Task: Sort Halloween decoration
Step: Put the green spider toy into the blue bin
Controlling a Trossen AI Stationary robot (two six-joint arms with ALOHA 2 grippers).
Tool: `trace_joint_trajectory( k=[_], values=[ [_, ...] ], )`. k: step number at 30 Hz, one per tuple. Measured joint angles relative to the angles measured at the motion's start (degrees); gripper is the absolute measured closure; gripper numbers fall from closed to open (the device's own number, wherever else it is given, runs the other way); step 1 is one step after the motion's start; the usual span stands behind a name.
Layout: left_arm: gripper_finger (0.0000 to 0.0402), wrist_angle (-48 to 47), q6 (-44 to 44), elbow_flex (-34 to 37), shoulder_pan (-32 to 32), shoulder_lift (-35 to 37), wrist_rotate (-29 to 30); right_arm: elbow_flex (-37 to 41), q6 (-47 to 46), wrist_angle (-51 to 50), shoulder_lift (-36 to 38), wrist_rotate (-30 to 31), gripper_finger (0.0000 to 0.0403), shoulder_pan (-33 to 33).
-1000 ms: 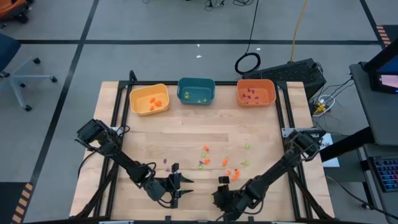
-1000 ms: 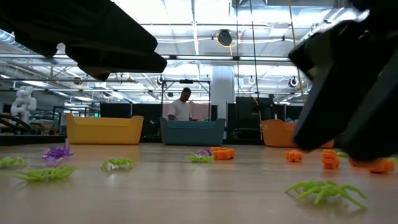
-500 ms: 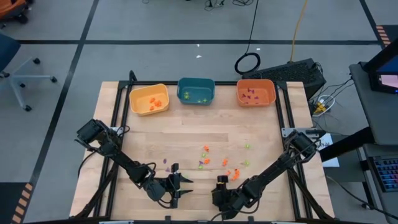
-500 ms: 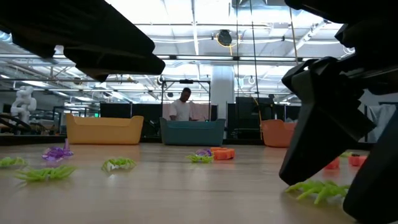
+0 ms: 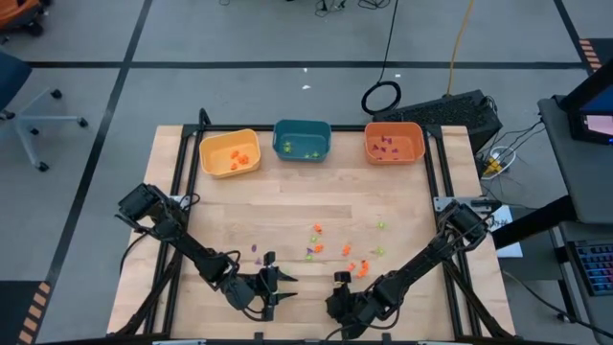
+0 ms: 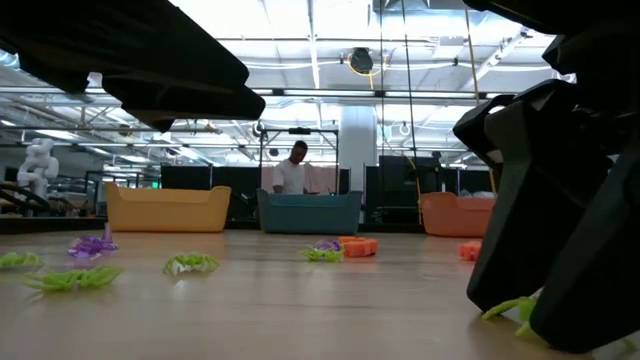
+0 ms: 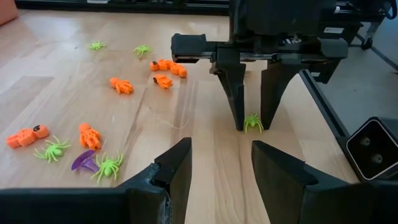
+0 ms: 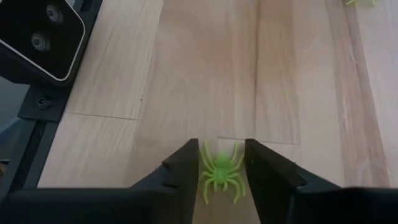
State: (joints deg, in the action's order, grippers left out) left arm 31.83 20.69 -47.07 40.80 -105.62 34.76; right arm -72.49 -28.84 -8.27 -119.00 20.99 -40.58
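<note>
Green plastic legs splay out between the two dark fingers (image 8: 186,174) of the right hand (image 8: 219,171): a small spider (image 8: 219,176) lies on the worktop (image 8: 205,74) at the lower middle of the right wrist view, a finger close on each side. A second ago this hand was in about the same spot in the high view, a little higher up; half a second ago it was already over the spider, and now its tips are down at the wood with the jaws narrowed around the toy. Whether the fingers already press it I cannot tell, so the pick looks begun, not finished.

In the high view the right hand (image 5: 340,279) sits at lower centre, with the loose decoration (image 5: 347,250) scattered just above it. The left hand (image 5: 271,280) waits at the lower left of centre, unchanged, its fingers part open and empty.

Along the top edge stand the yellow bin (image 5: 230,153), teal bin (image 5: 303,140) and orange bin (image 5: 394,143). Green pieces already lie in the teal one, so the spider probably goes there.
</note>
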Motion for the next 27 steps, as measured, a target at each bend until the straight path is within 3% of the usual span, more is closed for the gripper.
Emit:
trace_joint_trajectory(
  k=[15, 27],
  values=[
    [0.0236, 0.2, 0.1, 0.0, 0.1, 0.0, 0.0, 0.1, 1.3, 0.0, 0.2, -0.1, 0.0339, 0.0],
    [0.0236, 0.2, 0.4, 0.0, 0.2, 0.0, 0.0, 0.4, 5.8, -2.9, 4.6, -0.5, 0.0347, 0.1]
  ],
)
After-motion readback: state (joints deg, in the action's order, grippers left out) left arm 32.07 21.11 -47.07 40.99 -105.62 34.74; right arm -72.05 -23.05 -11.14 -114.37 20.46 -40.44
